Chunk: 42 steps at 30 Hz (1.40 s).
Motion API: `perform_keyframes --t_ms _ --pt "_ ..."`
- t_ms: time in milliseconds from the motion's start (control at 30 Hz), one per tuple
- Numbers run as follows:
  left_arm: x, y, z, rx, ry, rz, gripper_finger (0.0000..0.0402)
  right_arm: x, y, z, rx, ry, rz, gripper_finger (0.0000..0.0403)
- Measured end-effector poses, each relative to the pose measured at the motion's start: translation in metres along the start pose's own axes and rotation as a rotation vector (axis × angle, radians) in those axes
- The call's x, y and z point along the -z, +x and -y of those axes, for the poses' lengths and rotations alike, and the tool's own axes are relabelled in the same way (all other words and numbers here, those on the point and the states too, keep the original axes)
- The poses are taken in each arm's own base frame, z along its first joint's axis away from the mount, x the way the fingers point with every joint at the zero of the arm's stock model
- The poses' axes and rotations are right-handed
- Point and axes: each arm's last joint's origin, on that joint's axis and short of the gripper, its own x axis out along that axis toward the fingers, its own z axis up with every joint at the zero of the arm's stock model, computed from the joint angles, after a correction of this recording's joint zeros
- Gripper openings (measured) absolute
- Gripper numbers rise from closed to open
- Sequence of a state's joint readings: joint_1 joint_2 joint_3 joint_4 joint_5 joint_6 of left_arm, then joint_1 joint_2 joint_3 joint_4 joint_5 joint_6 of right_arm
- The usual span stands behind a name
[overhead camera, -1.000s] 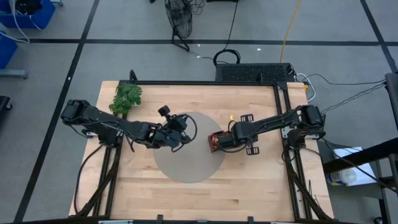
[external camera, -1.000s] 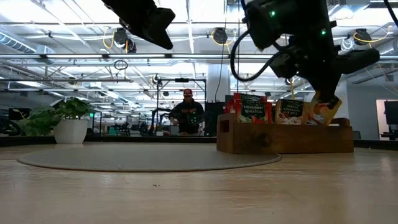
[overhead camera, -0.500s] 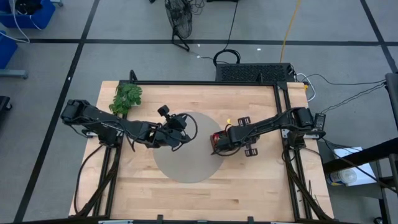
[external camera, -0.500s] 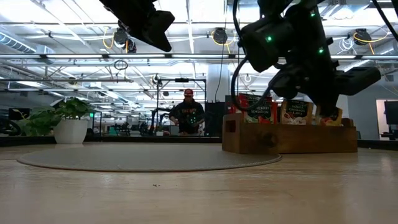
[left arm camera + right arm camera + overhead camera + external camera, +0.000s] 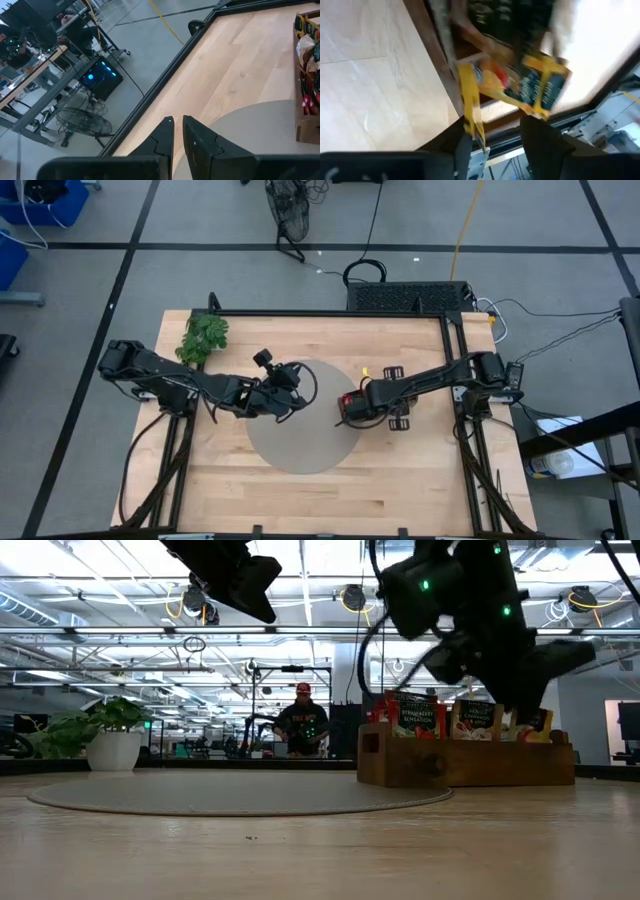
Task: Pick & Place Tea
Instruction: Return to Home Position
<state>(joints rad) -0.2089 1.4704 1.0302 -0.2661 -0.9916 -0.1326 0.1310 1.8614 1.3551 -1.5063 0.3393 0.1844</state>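
Our right tool hangs with fingers partly open just above the wooden tray, its wrist view catching yellow tea sachets inside. The low view shows them standing in a row, which the high view mostly hides under the arm. The left tool, pinched narrow, hovers over the grey mat.

From above, the light falls even and flat over the pale wooden table top and the round grey mat, with only soft, faint shadows. At table height the bright strip ceiling lamps glare, and the dark robot arm in front of them is nearly a silhouette; the nearest boards are out of focus. Past the right wrist, the orange-yellow tea sachets smear with motion blur beside a washed-out white patch. The left wrist view is bright and crisp.
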Motion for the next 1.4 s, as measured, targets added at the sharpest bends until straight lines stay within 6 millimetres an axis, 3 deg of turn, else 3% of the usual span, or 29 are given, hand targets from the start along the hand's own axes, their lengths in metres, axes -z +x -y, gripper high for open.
perform_keyframes --t_ms 167,300,400,533,700,833,933,1133,1400 --pt "0.0 0.0 0.0 0.0 -0.001 0.001 0.0047 0.015 -0.025 0.012 -0.024 0.078 0.107 0.0173" --pt "0.0 -0.001 0.002 0.036 0.005 -0.003 0.0047 0.042 -0.048 0.025 -0.06 0.141 0.272 0.0177" --pt "0.004 -0.009 0.005 0.163 0.07 0.015 0.0047 0.073 -0.063 0.034 -0.11 0.248 0.5 0.0177" --pt "0.03 -0.024 -0.007 0.367 0.03 0.156 0.0047 0.124 -0.068 0.037 -0.147 0.426 0.927 0.0173" --pt "0.098 -0.036 -0.048 0.447 -0.207 0.372 0.0047 0.178 -0.034 0.029 -0.11 0.485 1.383 0.0175" --pt "0.149 -0.044 -0.072 0.473 -0.373 0.499 0.0047 0.195 0.006 0.023 -0.076 0.514 1.658 0.0177" --pt "0.171 -0.048 -0.078 0.546 -0.431 0.537 0.0047 0.203 0.034 0.019 -0.087 0.604 1.761 0.0175" --pt "0.173 -0.053 -0.081 0.634 -0.412 0.514 0.0047 0.207 0.077 0.008 -0.116 0.646 1.84 0.0173" --pt "0.17 -0.056 -0.084 0.648 -0.399 0.559 0.0047 0.175 0.091 -0.01 -0.184 0.486 1.935 0.0173"
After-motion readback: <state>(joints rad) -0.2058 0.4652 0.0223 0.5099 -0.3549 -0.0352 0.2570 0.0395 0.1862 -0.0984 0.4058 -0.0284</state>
